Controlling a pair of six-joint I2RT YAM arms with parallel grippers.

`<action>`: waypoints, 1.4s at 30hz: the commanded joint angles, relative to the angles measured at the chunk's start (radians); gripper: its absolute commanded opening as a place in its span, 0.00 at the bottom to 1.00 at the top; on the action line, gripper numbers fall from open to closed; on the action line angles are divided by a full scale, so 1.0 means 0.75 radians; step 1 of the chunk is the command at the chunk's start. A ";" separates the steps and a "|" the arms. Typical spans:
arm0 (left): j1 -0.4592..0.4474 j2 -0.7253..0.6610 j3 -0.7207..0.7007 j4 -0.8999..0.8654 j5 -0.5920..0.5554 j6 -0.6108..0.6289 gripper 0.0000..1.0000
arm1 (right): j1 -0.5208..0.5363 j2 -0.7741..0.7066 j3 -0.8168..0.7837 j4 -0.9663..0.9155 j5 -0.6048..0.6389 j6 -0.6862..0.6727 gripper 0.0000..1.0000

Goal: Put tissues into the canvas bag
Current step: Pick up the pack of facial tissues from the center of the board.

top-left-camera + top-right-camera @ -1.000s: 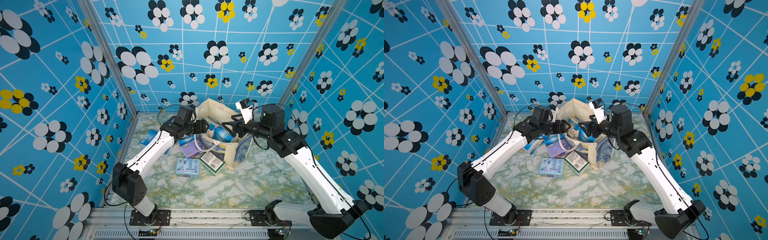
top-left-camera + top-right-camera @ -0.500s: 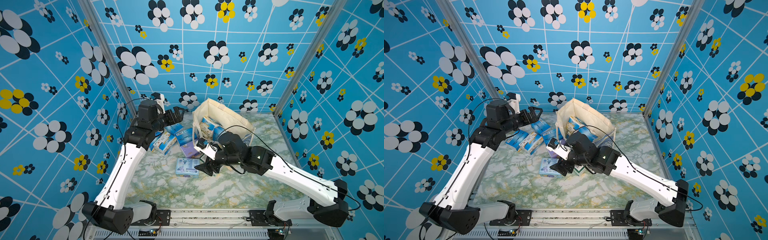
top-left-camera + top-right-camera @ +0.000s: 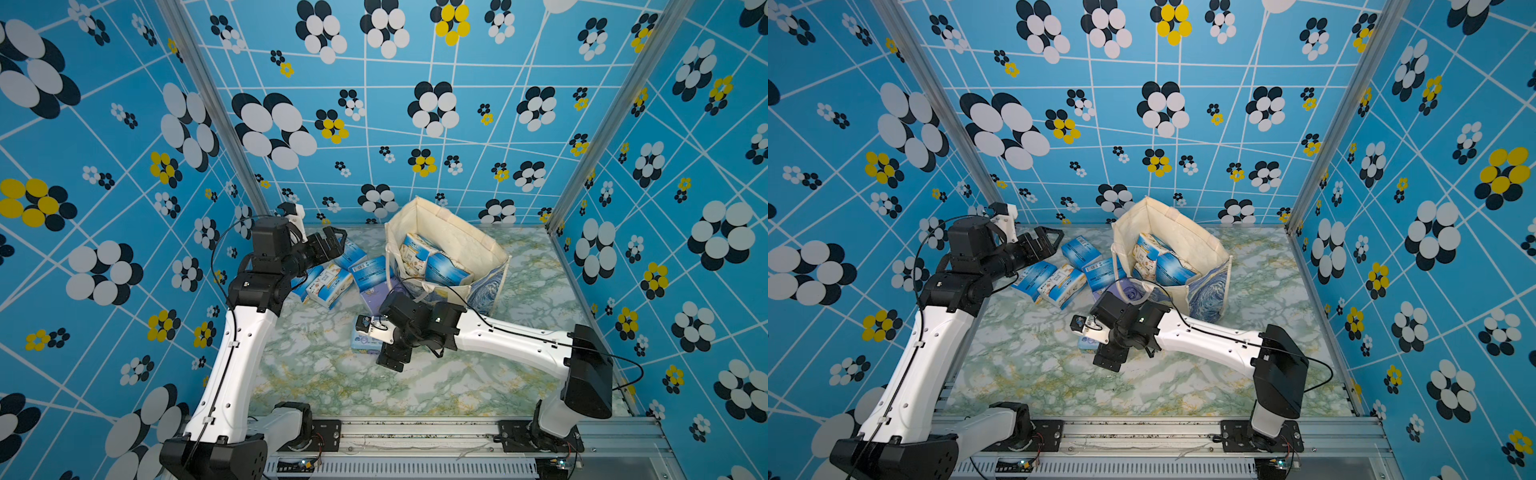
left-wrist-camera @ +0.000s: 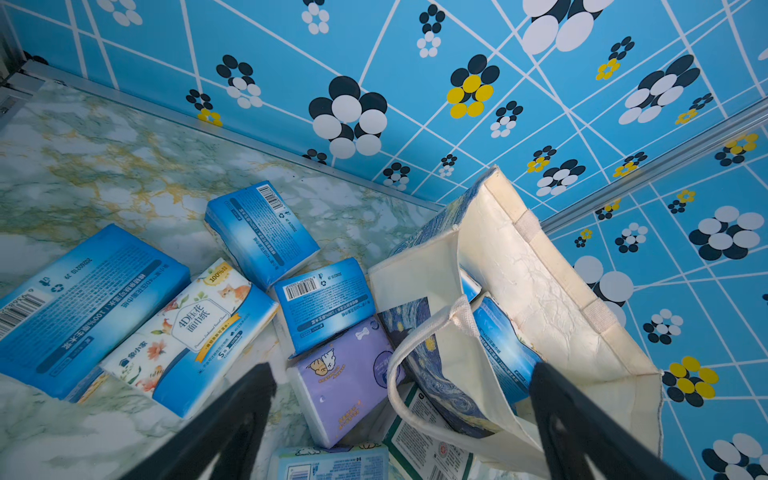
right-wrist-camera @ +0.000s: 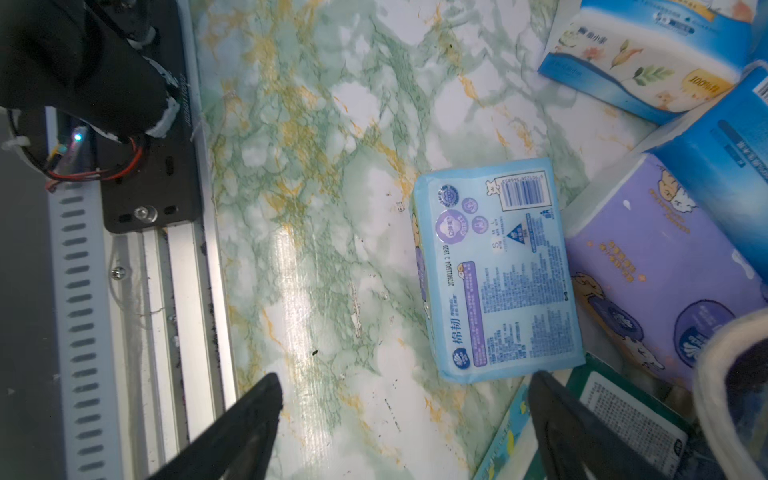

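While the canvas bag (image 3: 465, 237) stands open at the back of the worktop (image 3: 415, 386) with tissue packs (image 3: 440, 266) inside, several loose packs (image 3: 330, 284) lie on the surface just beside it. The left gripper (image 3: 334, 242) hovers above those, jaws spread wide and holding nothing; its wrist view shows a lilac pack (image 4: 349, 374) just beside the bag's printed side. The right gripper (image 5: 405, 380) hangs low over bare worktop near a pale blue pack (image 5: 494, 270), likewise wide apart and empty

The marbled table (image 3: 332, 374) carries loose tissues (image 3: 330, 284) beside the standing canvas bag (image 3: 461, 237).
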 commanded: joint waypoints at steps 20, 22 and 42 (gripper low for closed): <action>0.088 -0.051 -0.086 0.031 0.114 -0.019 0.99 | 0.014 0.312 0.162 0.016 0.252 -0.200 0.99; 0.096 -0.058 -0.095 0.024 0.115 -0.015 0.99 | 0.014 0.340 0.177 0.006 0.265 -0.199 0.99; 0.149 -0.013 -0.086 0.043 0.148 -0.018 0.99 | 0.014 0.485 0.247 -0.059 0.320 -0.169 0.71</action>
